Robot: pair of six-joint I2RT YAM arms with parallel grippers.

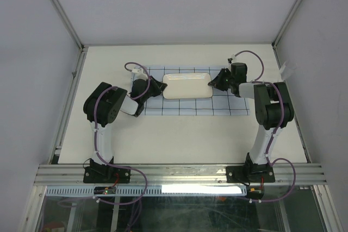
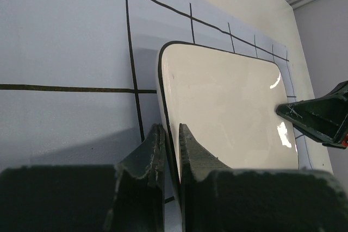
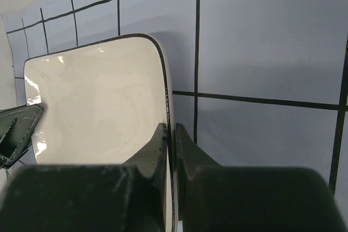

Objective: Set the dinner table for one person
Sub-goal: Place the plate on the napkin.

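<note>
Left gripper (image 2: 168,134) nips the white rectangular plate (image 2: 228,112) by its near rim; right gripper (image 3: 169,130) pinches the opposite end.

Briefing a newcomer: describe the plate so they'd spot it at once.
On the cream dinner table lies a pale-blue cloth with dark grid lines. Midway along it is the plate: the only glossy white rectangle, its short ends pinched by the left gripper and right gripper.
</note>
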